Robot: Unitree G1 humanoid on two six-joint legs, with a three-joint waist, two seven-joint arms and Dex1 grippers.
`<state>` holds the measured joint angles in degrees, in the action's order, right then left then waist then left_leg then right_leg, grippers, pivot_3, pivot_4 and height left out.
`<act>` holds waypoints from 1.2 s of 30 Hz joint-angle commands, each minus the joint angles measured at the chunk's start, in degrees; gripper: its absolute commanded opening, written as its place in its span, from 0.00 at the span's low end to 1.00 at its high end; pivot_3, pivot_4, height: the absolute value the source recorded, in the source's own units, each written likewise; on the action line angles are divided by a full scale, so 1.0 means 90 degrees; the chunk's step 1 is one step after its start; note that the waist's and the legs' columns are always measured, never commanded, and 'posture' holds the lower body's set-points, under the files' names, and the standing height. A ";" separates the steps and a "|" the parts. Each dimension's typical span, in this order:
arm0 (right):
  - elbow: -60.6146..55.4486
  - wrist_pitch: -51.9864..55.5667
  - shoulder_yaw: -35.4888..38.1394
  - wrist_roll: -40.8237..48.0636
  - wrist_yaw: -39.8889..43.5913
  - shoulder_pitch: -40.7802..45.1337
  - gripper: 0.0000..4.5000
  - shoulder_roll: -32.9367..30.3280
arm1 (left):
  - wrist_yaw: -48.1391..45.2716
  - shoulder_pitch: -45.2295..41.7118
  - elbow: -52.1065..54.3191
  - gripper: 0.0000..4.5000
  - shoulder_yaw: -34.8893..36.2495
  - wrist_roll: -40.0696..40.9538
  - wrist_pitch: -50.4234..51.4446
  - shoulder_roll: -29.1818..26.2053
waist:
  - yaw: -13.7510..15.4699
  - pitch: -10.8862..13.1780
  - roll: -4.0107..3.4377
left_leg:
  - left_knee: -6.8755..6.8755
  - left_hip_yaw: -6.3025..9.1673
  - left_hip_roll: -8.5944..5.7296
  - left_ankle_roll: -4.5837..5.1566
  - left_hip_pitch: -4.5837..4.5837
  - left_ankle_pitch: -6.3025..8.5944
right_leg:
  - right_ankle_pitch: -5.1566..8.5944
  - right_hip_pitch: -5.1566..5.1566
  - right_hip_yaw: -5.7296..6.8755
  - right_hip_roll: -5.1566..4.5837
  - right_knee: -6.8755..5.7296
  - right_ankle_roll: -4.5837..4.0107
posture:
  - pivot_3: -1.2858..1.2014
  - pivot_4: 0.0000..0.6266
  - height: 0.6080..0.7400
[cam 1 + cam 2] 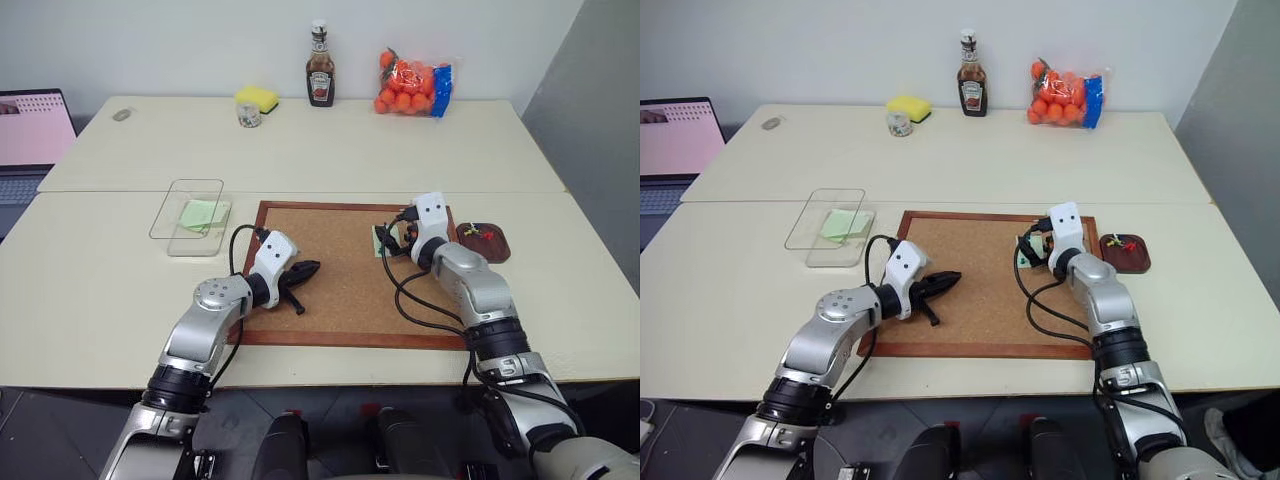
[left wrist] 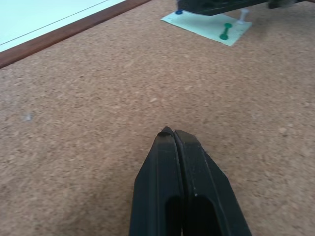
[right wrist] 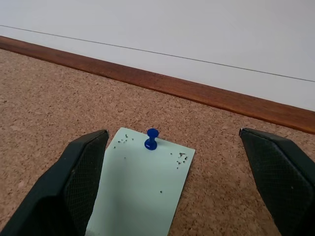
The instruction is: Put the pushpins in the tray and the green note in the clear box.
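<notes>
The right gripper (image 3: 172, 172) hangs low over the far right part of the large wood-framed corkboard (image 1: 340, 280), its two black fingers (image 3: 74, 182) spread wide and holding nothing; between them lies the small pale mint-green paper note (image 3: 140, 191), flat on the cork and fastened near its far edge by a blue plastic-headed pushpin (image 3: 151, 139); a dark green pushpin (image 2: 226, 31) and a white one stand in the same note's other end, as the left wrist view shows; the left gripper (image 2: 172, 135) rests near the middle of the board with its fingers pressed together on nothing, well apart from the note

The small dark reddish-brown rectangular tray (image 1: 484, 242) sits on the table just beside the board's right edge, with red and yellow pushpins (image 1: 483, 233) already in it; the transparent shallow plastic box (image 1: 190, 216) stands off the board's left corner, holding a yellower lime-green note (image 1: 203, 214)

The step in hand looks to be pulling the blue pin, and the note cannot move until all three pins are out; to do it well, the right gripper should centre on the pin's head rather than on the paper, close only on the head's narrow waist, and lift straight along the pin so the note does not tear or ride up with it; the pin is tiny against the fingers, so a slow, square closure matters most
</notes>
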<state>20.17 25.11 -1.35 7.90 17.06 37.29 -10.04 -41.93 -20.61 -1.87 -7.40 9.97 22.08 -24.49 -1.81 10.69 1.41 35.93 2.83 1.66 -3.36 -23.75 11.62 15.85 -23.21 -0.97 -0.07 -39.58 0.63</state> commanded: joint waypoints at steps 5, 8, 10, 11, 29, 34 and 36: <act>0.0520 -0.0436 0.0151 -0.0015 0.0014 0.0465 0.90 0.0082 | -0.0039 0.0086 0.0301 0.00 -0.0067 -0.0015 0.0062 -0.0038 | -0.0001 0.0000 -0.0001 | 0.0000 -0.0001 0.0000 0.0000 0.0000 0.0000 | 0.0000 0.0000 0.0001 0.0000 0.0000 -0.0001 | 0.52 0.24 1.00; 0.0689 -0.0479 0.0087 -0.0089 0.0018 0.0540 0.77 0.0068 | -0.0032 0.0091 0.0301 0.00 -0.0069 -0.0021 0.0054 -0.0034 | -0.0001 0.0000 -0.0001 | -0.0001 0.0001 0.0000 0.0000 0.0000 0.0000 | 0.0000 0.0000 0.0001 0.0000 0.0000 -0.0001 | 0.52 0.24 1.00; 0.0759 -0.0524 0.0057 -0.0118 0.0028 0.0569 0.65 0.0079 | -0.0031 0.0098 0.0302 0.00 -0.0071 -0.0024 0.0048 -0.0033 | -0.0001 0.0000 -0.0001 | -0.0001 0.0000 0.0000 0.0000 0.0000 0.0000 | 0.0000 0.0000 0.0001 0.0000 0.0000 -0.0001 | 0.52 0.24 1.00; 0.0783 -0.0546 0.0038 -0.0137 0.0035 0.0581 0.60 0.0083 | -0.0031 0.0100 0.0301 0.00 -0.0072 -0.0025 0.0046 -0.0033 | -0.0001 0.0000 -0.0001 | -0.0001 0.0000 0.0000 0.0000 0.0000 0.0000 | 0.0000 0.0000 0.0000 0.0000 0.0000 -0.0001 | 0.52 0.24 1.00; 0.0680 -0.0611 0.0107 -0.0194 0.0185 0.0576 0.01 0.0091 | -0.0006 0.0126 0.0303 0.00 -0.0102 -0.0063 0.0007 -0.0037 | 0.0000 0.0001 -0.0001 | -0.0001 0.0000 0.0000 0.0000 0.0000 0.0000 | 0.0000 -0.0001 0.0001 0.0000 0.0000 -0.0001 | 0.52 0.24 1.00; 0.0427 -0.0689 0.0196 -0.0073 0.0222 0.0501 0.01 0.0127 | -0.0005 0.0147 0.0320 0.00 -0.0121 -0.0069 0.0022 -0.0049 | -0.0001 0.0001 -0.0002 | -0.0001 0.0000 0.0000 0.0000 0.0000 0.0000 | 0.0000 -0.0001 0.0000 0.0000 0.0001 -0.0001 | 0.52 0.24 1.00; 0.0338 -0.0747 0.0231 -0.0040 0.0224 0.0480 0.01 0.0151 | -0.0006 0.0169 0.0325 0.00 -0.0131 -0.0075 0.0023 -0.0050 | 0.0000 0.0001 -0.0002 | -0.0001 0.0000 0.0000 0.0000 -0.0002 0.0000 | 0.0000 -0.0001 0.0000 0.0000 0.0002 0.0000 | 0.52 0.24 1.00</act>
<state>27.99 20.88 -1.23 6.09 19.06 40.90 -8.58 -41.87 -19.83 -0.29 -8.06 9.73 22.22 -24.56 -1.82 10.70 1.39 35.92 2.83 1.66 -3.36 -23.76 11.63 15.85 -23.22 -0.97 -0.07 -39.55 0.63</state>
